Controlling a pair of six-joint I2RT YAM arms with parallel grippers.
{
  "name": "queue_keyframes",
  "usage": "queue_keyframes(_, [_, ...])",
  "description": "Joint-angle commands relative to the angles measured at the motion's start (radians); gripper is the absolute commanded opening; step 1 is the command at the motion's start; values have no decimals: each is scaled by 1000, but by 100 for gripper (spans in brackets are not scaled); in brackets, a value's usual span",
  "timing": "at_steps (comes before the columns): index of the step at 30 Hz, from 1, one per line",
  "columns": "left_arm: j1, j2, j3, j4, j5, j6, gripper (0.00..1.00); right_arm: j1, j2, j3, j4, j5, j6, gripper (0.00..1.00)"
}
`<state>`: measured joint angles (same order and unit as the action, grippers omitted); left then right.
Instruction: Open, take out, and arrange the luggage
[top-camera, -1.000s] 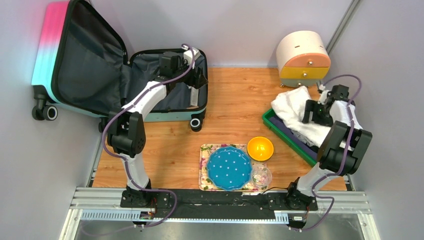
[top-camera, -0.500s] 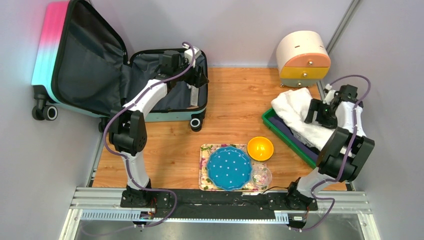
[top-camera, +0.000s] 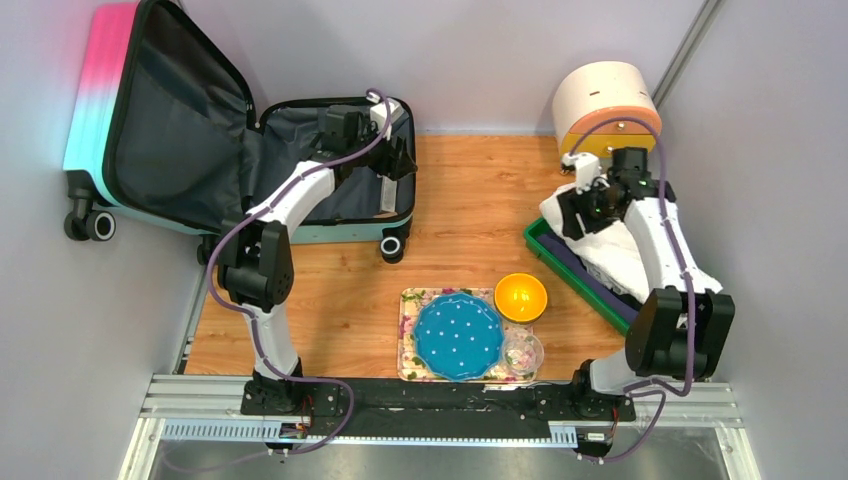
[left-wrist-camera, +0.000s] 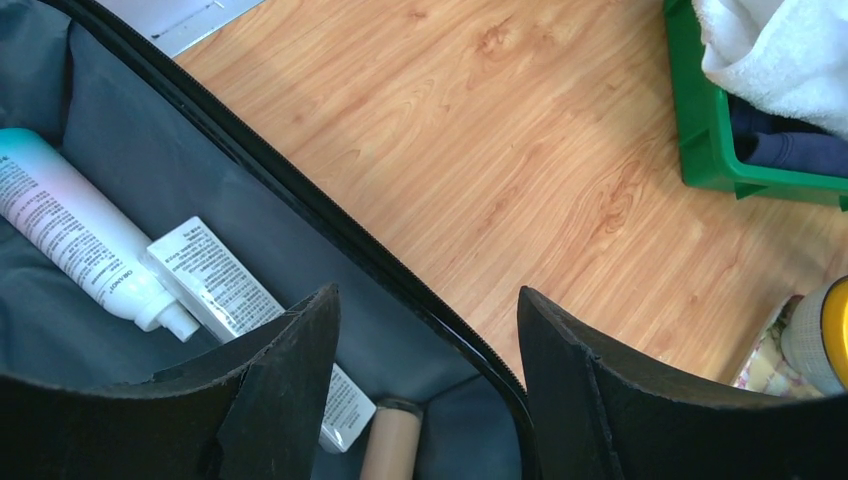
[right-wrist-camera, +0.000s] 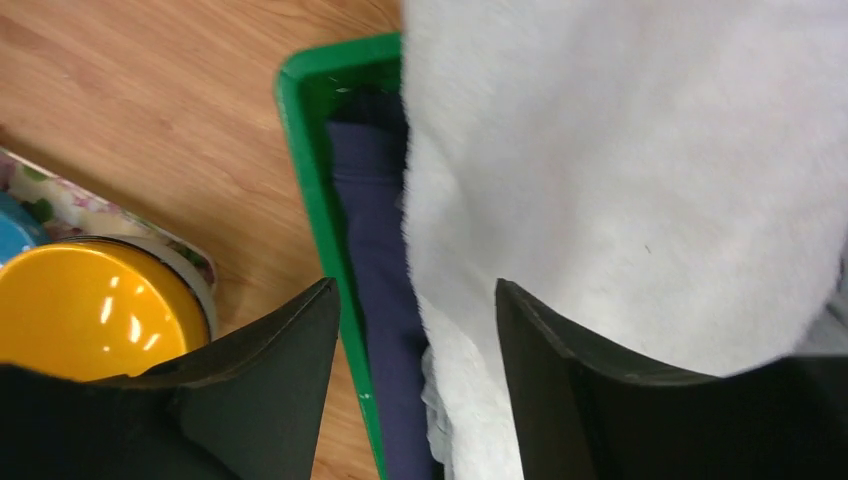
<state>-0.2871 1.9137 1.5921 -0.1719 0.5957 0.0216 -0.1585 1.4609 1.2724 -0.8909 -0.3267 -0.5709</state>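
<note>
The luggage lies open at the back left, its pink-to-turquoise lid upright and its grey-lined base flat. My left gripper hovers open over the base's right edge. In the left wrist view the left gripper holds nothing; below it lie a white bottle, a white box and a beige tube. My right gripper hangs open over the left end of a white towel. In the right wrist view the right gripper is empty above the towel and a navy cloth.
A green tray at the right holds the towel and navy cloth. Behind it stands a round cream cabinet. Near the front are a floral mat with a blue plate, a yellow bowl and a small glass bowl.
My right arm has swung left and back, from the tray's right side to over the towel's left end, its jaws narrowing a little. The left arm has barely moved.
</note>
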Motion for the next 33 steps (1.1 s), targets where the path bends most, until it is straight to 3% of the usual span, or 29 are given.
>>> queue_keyframes(1, [2,-71,-10,3,12,40,73,114,71,53,44,-15,-1,59])
queue_keyframes(3, [2,-77,-18,8,7,46,73,154,101,54,50,-15,17,52])
queue_keyframes(8, [6,-99,-49,8,-4,51,73,253,209,79,73,32,43,53])
queue_keyframes(18, [17,-124,-95,11,-23,64,73,335,341,100,133,115,57,54])
queue_keyframes(20, [20,-127,-100,11,-25,67,72,343,386,117,135,147,68,48])
queue_keyframes(23, [22,-127,-100,9,-28,66,72,344,426,136,113,152,116,22])
queue_keyframes(24, [23,-128,-98,9,-27,66,72,344,429,136,116,152,155,3])
queue_keyframes(29, [25,-128,-100,12,-30,67,72,365,362,81,171,204,472,0])
queue_keyframes(33, [25,-117,-87,9,-27,64,72,364,348,137,144,310,672,0])
